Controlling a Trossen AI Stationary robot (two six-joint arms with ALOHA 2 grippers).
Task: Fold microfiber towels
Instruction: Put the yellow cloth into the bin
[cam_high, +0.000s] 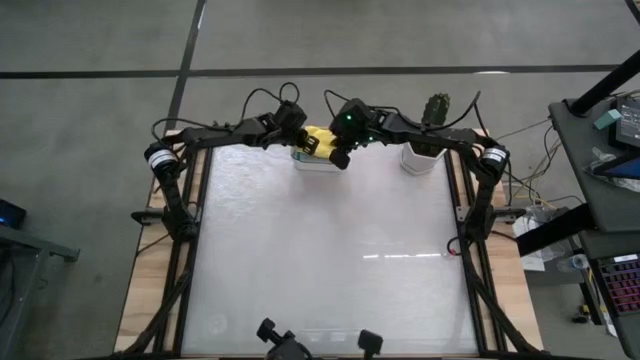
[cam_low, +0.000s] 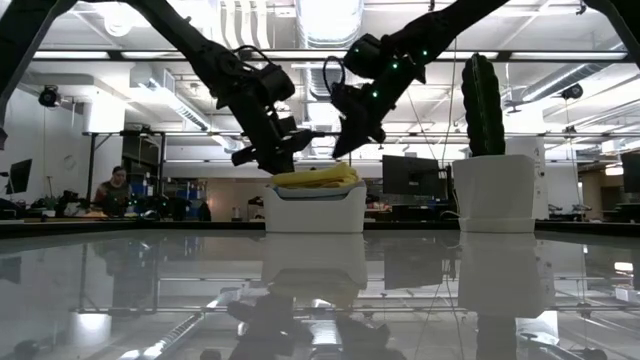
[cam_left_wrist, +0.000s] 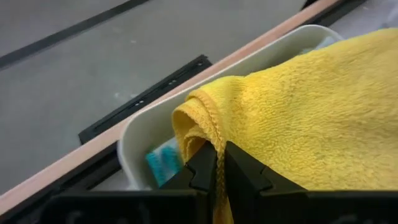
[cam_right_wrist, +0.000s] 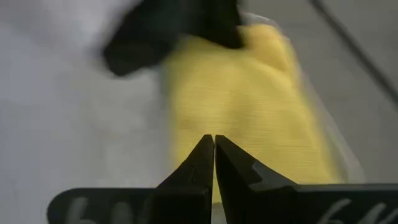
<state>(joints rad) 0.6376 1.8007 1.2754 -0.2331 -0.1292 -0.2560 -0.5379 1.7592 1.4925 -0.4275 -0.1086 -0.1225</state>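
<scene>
Yellow microfiber towel (cam_high: 318, 139), heaped in the white plastic tub (cam_high: 316, 162) at the upper centre of the high view, on the far edge of the glossy white surface (cam_high: 330, 250). A bright blue towel (cam_left_wrist: 163, 163) shows inside the tub beneath the yellow one. Left tool (cam_left_wrist: 217, 168), fingers pressed together, pinches a folded edge of the yellow towel over the tub rim. Right tool (cam_right_wrist: 214, 149), fingers likewise pressed together, sits over the same towel from the opposite side; whether it holds cloth cannot be told. In the low view both arms descend from the top of the frame to meet above the tub. White pot (cam_low: 496, 193) with cactus (cam_low: 483, 104) stands to the tub's right.
</scene>
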